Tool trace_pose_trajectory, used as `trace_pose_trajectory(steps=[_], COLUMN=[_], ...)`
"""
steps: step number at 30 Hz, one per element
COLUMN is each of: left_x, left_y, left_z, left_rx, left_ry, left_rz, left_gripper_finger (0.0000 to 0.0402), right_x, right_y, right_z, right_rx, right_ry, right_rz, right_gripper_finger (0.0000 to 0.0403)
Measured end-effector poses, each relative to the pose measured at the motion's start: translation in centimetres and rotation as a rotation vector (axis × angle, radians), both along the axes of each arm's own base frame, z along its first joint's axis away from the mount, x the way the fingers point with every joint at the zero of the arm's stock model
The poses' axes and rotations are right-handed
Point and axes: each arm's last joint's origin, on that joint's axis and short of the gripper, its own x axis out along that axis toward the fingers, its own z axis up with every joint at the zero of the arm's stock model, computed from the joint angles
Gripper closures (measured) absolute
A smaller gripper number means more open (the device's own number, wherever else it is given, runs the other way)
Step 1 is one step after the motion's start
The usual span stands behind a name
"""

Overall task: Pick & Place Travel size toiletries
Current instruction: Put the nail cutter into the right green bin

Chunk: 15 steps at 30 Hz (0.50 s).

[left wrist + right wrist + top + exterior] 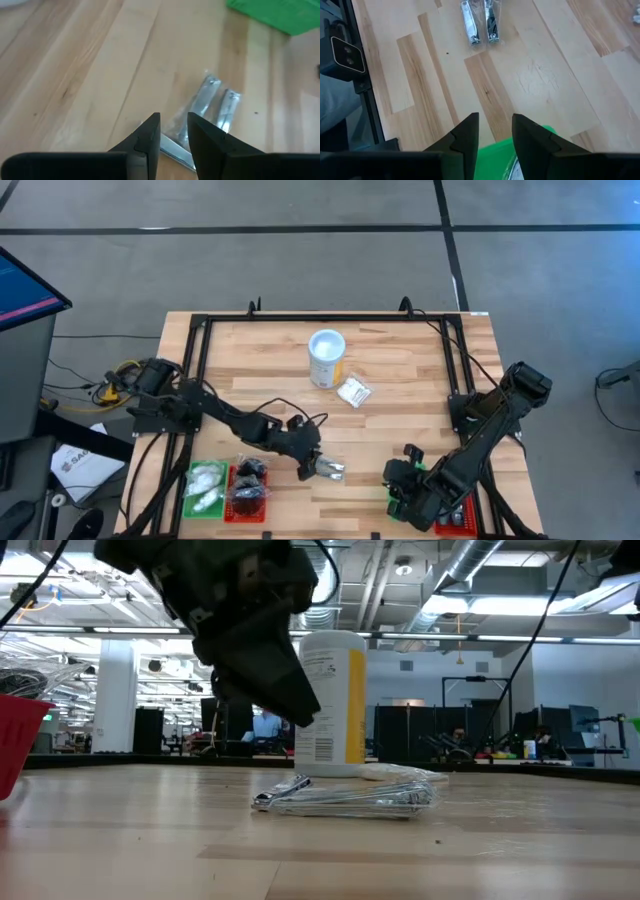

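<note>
Just ahead of the left gripper's (174, 131) narrowly parted, empty fingers, a clear-wrapped packet of silver metal nail clippers (210, 107) lies flat on the pale wooden table (90, 75), while the right gripper (495, 131), fingers likewise narrow and empty, hangs over a green tray (492, 160).

the white tub (327, 358) stands on the table (400, 410) toward its far edge. just right of the tub lies one packet (353, 391). nearer the front than the tub lies the nail-clipper packet (331, 470); two trays (226, 492) sit left of it, another tray (400, 498) to its right.
</note>
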Motion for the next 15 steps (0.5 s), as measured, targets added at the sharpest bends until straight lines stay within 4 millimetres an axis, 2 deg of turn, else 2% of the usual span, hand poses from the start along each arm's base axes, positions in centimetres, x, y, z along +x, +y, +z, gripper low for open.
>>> trace_pose_trajectory(steps=[15], left_x=[0.05], left_y=[0.0], left_z=[-0.39], left_rx=[-0.067], left_ry=[0.052], left_rz=[0.092], left_gripper_finger=[0.0314], right_x=[0.05], right_y=[0.05], right_z=[0.0], right_rx=[0.006], right_ry=[-0.005], right_rz=[-0.001], right_gripper_finger=[0.0295])
